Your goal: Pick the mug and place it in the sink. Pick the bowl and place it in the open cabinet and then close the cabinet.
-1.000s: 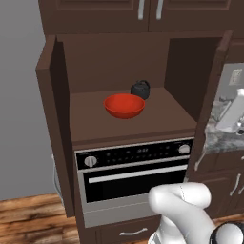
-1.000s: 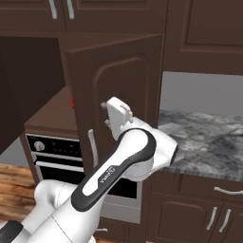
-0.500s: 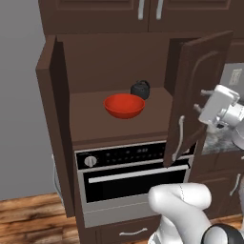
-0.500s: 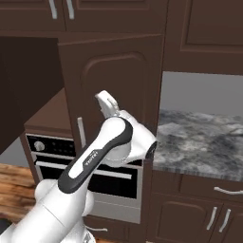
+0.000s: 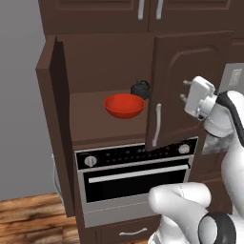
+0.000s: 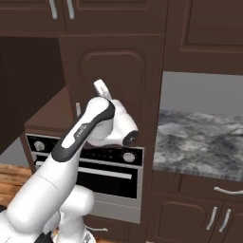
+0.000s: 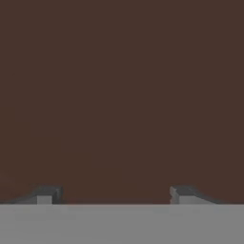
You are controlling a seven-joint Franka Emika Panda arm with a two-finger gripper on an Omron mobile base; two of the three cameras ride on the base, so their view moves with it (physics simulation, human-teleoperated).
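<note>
We find the bowl (image 5: 124,105) on the cabinet (image 5: 102,62) shelf, around its middle, a small dark kettle (image 5: 140,88) behind it at the back. The right door (image 5: 183,90) stands partly closed, the left wide open. The gripper (image 5: 183,90) presses its face, fingers (image 7: 183,195) spread wide, holding nothing.

from the left base view you look forward from behind the arm into the open cabinet (image 5: 109,71), with the oven (image 5: 136,174) below it. the right base view faces the same cabinet (image 6: 118,71) and oven (image 6: 90,173) from the other side, adding the countertop (image 6: 201,142). your hand view sits very close against plain brown wood.
</note>
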